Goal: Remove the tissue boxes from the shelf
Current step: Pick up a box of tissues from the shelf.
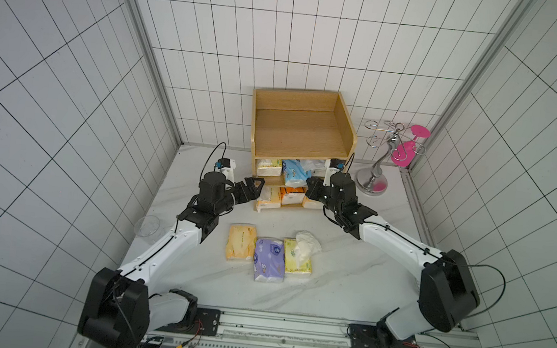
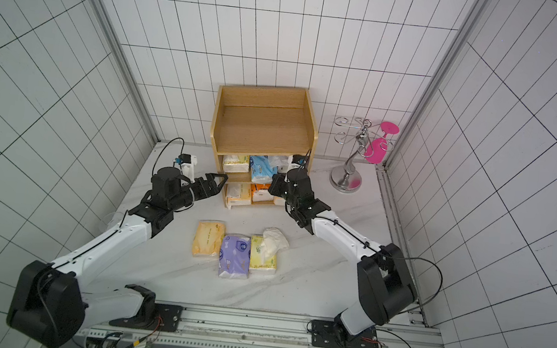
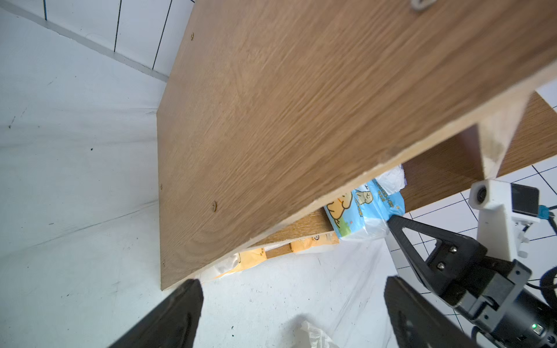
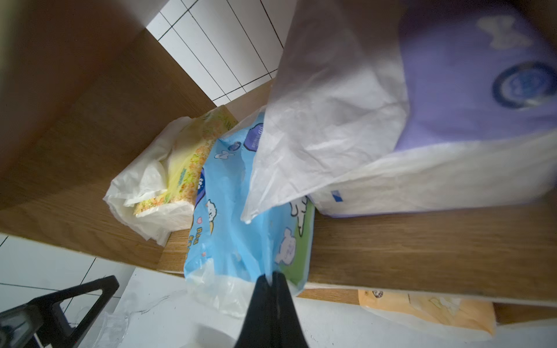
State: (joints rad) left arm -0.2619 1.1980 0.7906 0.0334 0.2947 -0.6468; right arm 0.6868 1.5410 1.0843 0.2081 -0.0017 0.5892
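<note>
Rt fingers (image 4: 259, 313) pinch blue pack (image 4: 235, 217) at front edge.

Nothing is reading clearly. The light blue tissue pack (image 4: 229, 229) on the tier just under the top of the shelf (image 1: 296, 127) is carrying a few orange characters, too blurred to make out. The purple pack (image 4: 467, 90) on that same tier is showing a round dark blue emblem, its lettering smeared. The peach pack (image 1: 241, 243) lying in front of the shelf is bearing a line of tiny print, illegible
</note>
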